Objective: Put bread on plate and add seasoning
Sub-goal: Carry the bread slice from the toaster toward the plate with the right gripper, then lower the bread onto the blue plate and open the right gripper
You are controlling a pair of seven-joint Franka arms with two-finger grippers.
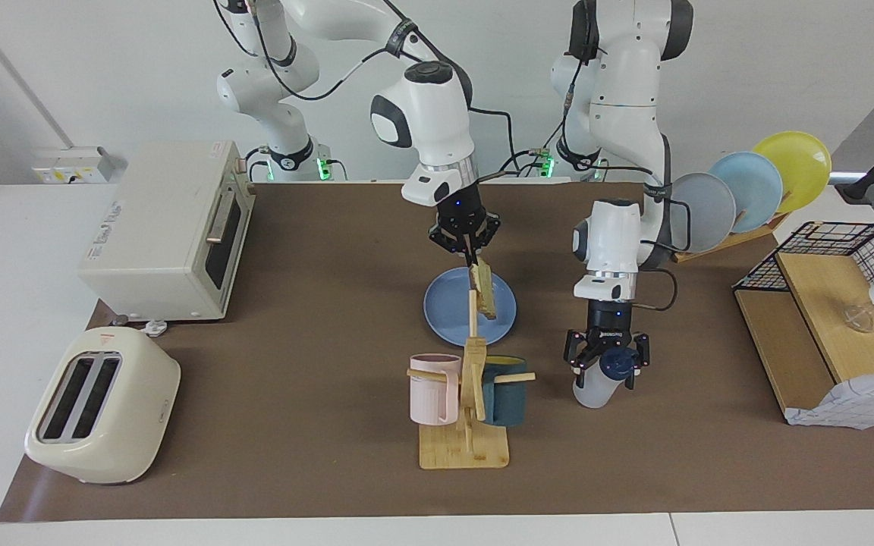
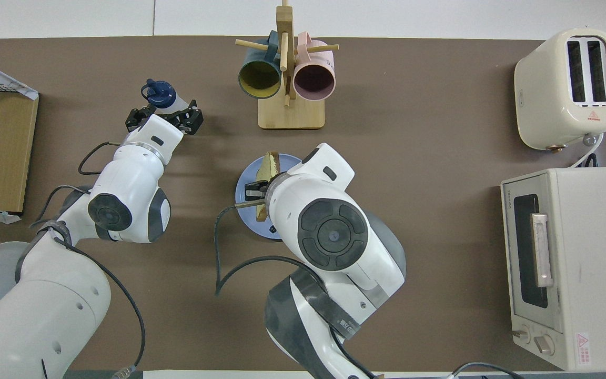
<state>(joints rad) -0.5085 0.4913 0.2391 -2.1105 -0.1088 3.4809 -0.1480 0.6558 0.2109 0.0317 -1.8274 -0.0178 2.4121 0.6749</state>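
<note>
My right gripper [image 1: 469,256] is shut on the top edge of the bread [image 1: 485,294], a square tan slice that hangs on edge over the periwinkle blue plate [image 1: 444,307] in the middle of the table. I cannot tell whether the slice's lower edge touches the plate. In the overhead view the right gripper [image 2: 259,190] holds the bread [image 2: 268,167] over the plate [image 2: 244,202], which the arm partly hides. My left gripper [image 1: 607,365] is down around the seasoning bottle [image 1: 595,390], which stands upright toward the left arm's end of the table; its navy cap shows in the overhead view [image 2: 159,95], past the left gripper [image 2: 164,119].
A wooden mug tree [image 1: 472,379] with a pink mug and a teal mug stands farther from the robots than the plate. A toaster [image 1: 102,406] and a toaster oven [image 1: 168,227] are at the right arm's end. A plate rack [image 1: 748,189] and a wire basket [image 1: 839,303] are at the left arm's end.
</note>
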